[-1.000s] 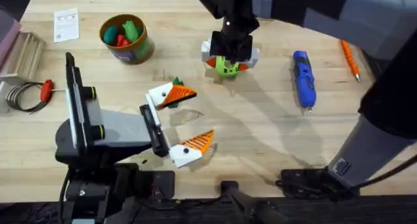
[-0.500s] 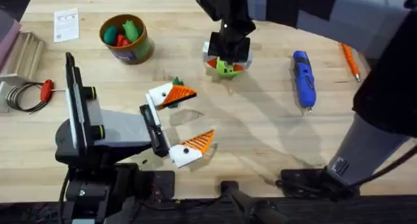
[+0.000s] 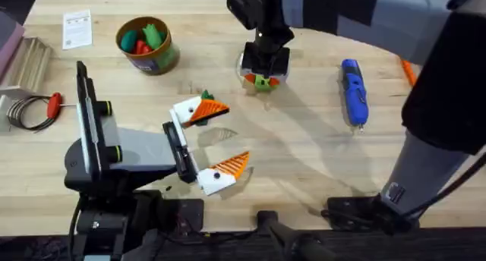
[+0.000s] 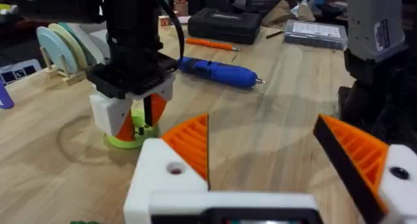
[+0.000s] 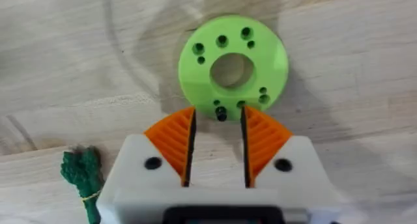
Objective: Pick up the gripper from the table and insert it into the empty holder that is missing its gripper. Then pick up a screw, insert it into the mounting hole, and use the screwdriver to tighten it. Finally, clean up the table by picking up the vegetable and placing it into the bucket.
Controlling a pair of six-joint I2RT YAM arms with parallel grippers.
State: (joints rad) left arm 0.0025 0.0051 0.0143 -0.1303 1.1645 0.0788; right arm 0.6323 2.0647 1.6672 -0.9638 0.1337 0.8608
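My right gripper (image 3: 264, 64) hangs straight down over the lime-green disc (image 5: 232, 66), its jaws a narrow gap apart with bare wood between them. A small dark screw (image 5: 221, 113) sits in a hole at the disc's near rim. The blue screwdriver (image 3: 354, 90) lies to the right of the disc. The dark green vegetable (image 3: 205, 95) lies beside my left gripper (image 3: 216, 139), which is open wide and holds nothing. The bucket (image 3: 165, 58) stands at the back left with toy foods inside. The small gripper block is out of view.
An orange pen (image 3: 406, 67) lies at the far right. A paper card (image 3: 77, 28), a beige tray (image 3: 26, 60) and a red-handled tool with coiled cable (image 3: 34, 109) sit along the left side. A black case (image 4: 225, 23) lies beyond the screwdriver.
My right gripper has shifted slightly toward the front and now covers more of the lime-green disc. The left arm has not moved.
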